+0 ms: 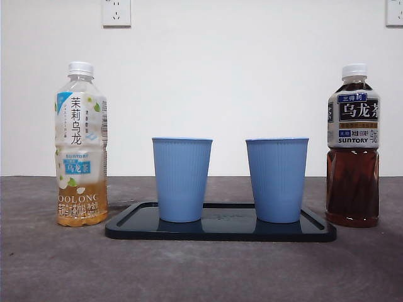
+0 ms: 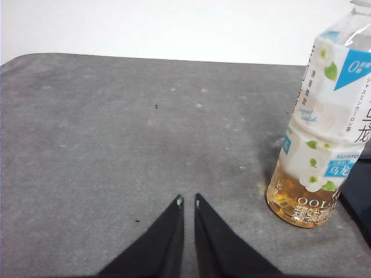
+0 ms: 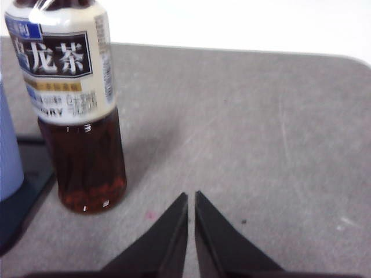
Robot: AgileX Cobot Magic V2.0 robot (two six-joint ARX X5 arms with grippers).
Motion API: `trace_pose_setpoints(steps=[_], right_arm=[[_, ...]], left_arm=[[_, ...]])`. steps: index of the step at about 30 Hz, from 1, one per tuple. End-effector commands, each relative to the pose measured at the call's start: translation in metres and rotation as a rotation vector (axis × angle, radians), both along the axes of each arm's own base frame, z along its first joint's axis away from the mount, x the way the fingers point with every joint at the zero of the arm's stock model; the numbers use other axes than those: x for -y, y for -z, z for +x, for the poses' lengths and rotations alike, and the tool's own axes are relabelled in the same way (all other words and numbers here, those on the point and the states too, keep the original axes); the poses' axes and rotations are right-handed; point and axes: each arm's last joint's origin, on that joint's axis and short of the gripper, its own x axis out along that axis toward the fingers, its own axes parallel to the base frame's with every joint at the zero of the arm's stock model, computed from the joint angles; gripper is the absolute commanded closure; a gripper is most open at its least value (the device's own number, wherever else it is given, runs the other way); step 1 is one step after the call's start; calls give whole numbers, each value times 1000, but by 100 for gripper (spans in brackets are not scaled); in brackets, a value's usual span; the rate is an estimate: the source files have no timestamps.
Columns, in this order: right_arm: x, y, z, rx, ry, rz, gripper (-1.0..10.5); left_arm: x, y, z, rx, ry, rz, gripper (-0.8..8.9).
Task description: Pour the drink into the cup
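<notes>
Two blue ribbed cups (image 1: 182, 179) (image 1: 277, 179) stand upright on a dark tray (image 1: 220, 229). A jasmine oolong bottle (image 1: 80, 145), white cap on and mostly empty with pale tea at the bottom, stands left of the tray. A dark oolong tea bottle (image 1: 352, 148), capped, stands right of it. My left gripper (image 2: 188, 201) is shut and empty over bare table, apart from the jasmine bottle (image 2: 322, 127). My right gripper (image 3: 191, 197) is shut and empty, apart from the dark bottle (image 3: 72, 104). Neither arm shows in the front view.
The grey table top (image 1: 201, 270) runs to a white wall with two sockets (image 1: 116, 11). A blue cup's edge (image 3: 8, 150) and a tray corner (image 3: 23, 197) show in the right wrist view.
</notes>
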Motion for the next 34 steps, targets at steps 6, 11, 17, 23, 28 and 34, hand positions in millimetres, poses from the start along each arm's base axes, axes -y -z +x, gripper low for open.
trace_pose_setpoints(steps=[6,11,17,23,28,34], right_arm=[[0,3,1,2,-2,-19,929],[0,2,1,17,-1,-18,929],[0,2,1,20,0,-18,929],[0,2,1,20,0,-18,929],[0,2,1,20,0,-18,929],[0,2,1,20,0,-18,929]], left_arm=[[0,7,1,-25,-1,9,785],[0,7,1,-25,-1,9,785],[0,7,1,-25,-1,9,785],[0,7,1,-25,-1,9,785],[0,7,1,-25,-1,9,785],[0,7,1,-25,-1,9,785]])
